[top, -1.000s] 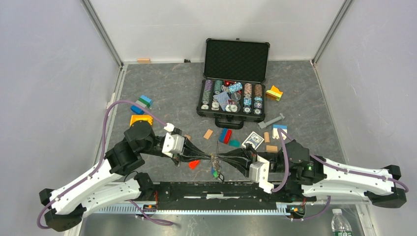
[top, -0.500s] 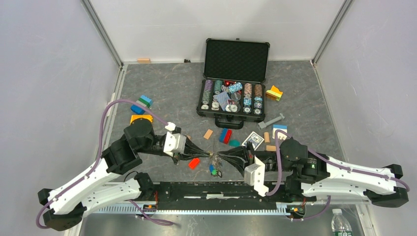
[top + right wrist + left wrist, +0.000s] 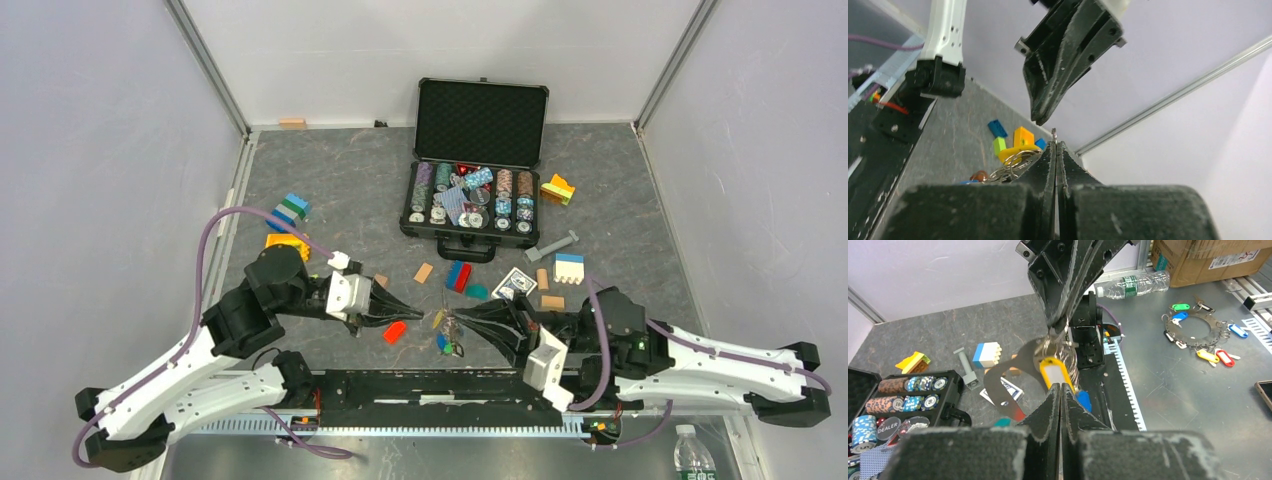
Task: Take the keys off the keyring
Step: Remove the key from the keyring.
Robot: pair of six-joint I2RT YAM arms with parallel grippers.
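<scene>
Firstly, hold right gripper point(image 3: 463, 319) clamped firm on keyring point(image 3: 1012, 168), keys point(image 3: 447, 335) dangling between grippers. Open left gripper point(image 3: 418, 309), pinched shut on nothing just beside them, take yellow key point(image 3: 1055, 376) by its head, and work it steadily round and off.

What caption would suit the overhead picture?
Over a cluttered table, the right tool pinches a keyring, keys hanging from it; the shut left tool faces it.
</scene>
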